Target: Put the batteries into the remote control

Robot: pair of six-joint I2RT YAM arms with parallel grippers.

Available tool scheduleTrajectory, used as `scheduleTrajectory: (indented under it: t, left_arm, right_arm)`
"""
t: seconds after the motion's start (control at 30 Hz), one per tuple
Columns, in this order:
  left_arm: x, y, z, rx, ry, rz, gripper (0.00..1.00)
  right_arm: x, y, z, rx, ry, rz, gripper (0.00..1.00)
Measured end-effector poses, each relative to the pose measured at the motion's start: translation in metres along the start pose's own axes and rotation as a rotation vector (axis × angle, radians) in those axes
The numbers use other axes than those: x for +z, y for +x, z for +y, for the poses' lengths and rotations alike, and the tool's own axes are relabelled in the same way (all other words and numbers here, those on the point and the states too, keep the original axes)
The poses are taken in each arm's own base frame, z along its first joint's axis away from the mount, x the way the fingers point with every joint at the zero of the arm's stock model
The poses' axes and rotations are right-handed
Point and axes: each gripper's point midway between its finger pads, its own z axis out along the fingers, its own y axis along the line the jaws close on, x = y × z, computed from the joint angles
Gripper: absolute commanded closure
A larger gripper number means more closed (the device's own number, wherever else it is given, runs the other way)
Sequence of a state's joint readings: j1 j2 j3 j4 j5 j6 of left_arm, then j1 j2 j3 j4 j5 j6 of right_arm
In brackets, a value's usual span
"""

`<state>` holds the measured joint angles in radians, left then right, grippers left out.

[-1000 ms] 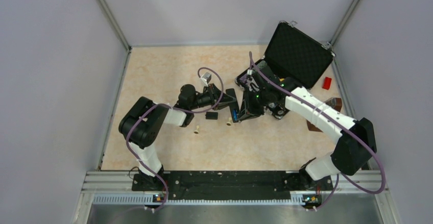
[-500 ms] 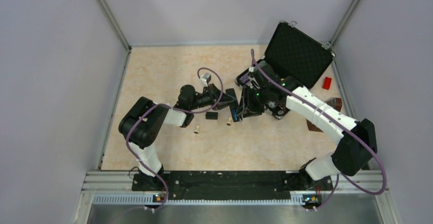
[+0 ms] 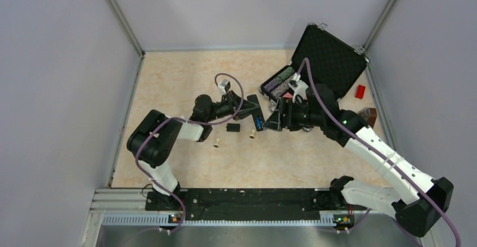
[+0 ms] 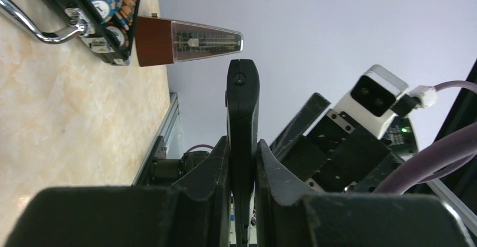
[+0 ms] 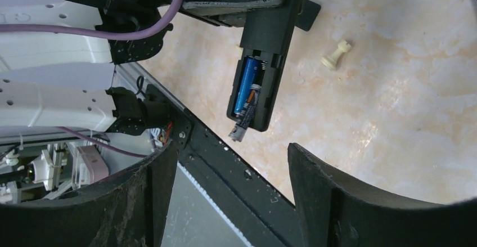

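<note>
My left gripper [image 3: 246, 109] is shut on the remote control [image 3: 254, 111], a slim black bar that the left wrist view shows edge-on [image 4: 242, 106] between the fingers [image 4: 211, 168]. In the right wrist view the remote control [image 5: 269, 50] has its compartment open. One blue battery [image 5: 246, 84] lies inside, and a second battery [image 5: 243, 122] sits askew with its end sticking out past the compartment. My right gripper [image 5: 232, 152] is open and empty, a short way back from that end. From above, the right gripper [image 3: 271, 121] is just right of the batteries [image 3: 257, 124]. The small black back cover [image 3: 233, 127] lies on the table.
Two beige pegs [image 3: 216, 143] [image 3: 252, 135] stand near the cover. An open black case [image 3: 329, 55] with chips [image 3: 280, 81] is at the back right. A brown metronome [image 3: 368, 113] and a red block [image 3: 360, 91] lie beyond it. Grey walls enclose the table.
My right gripper has opened partway and lifted up from the remote's battery end, uncovering the chips in the case. The left gripper still holds the remote in place.
</note>
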<state>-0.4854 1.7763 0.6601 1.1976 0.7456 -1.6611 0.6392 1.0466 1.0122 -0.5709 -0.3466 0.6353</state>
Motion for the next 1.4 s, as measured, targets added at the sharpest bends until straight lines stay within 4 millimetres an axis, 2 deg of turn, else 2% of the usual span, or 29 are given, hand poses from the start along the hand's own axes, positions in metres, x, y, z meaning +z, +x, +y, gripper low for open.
scheduleTrajectory:
  t: [0.2,0.33,0.6,0.9,0.97,1.2,1.4]
  left_arm:
    - [-0.004,0.005,-0.024,0.010,0.020,-0.005,1.00]
    - [-0.007,0.008,-0.033,0.016,0.009,-0.009,1.00]
    - [-0.007,0.011,-0.027,-0.017,-0.033,-0.007,1.00]
    - [-0.007,0.012,-0.027,-0.037,-0.033,-0.006,1.00]
    - [-0.007,0.012,-0.028,-0.047,-0.032,-0.006,1.00]
    - [-0.007,0.013,-0.040,-0.089,0.006,-0.002,1.00]
    - [-0.008,0.014,-0.047,-0.108,0.030,0.004,1.00]
  right_arm:
    - [0.009,0.012,-0.003,-0.070,-0.079,-0.015,0.37]
    - [0.014,0.016,0.000,-0.084,-0.127,-0.013,0.38]
    - [0.014,0.001,0.013,-0.116,-0.184,-0.076,0.39]
    - [0.018,0.002,0.011,-0.106,-0.192,-0.086,0.38]
    - [0.018,0.001,0.011,-0.109,-0.197,-0.094,0.35]
    - [0.015,0.007,0.013,-0.130,-0.240,-0.112,0.28]
    - [0.002,0.005,0.030,-0.170,-0.328,-0.147,0.27]
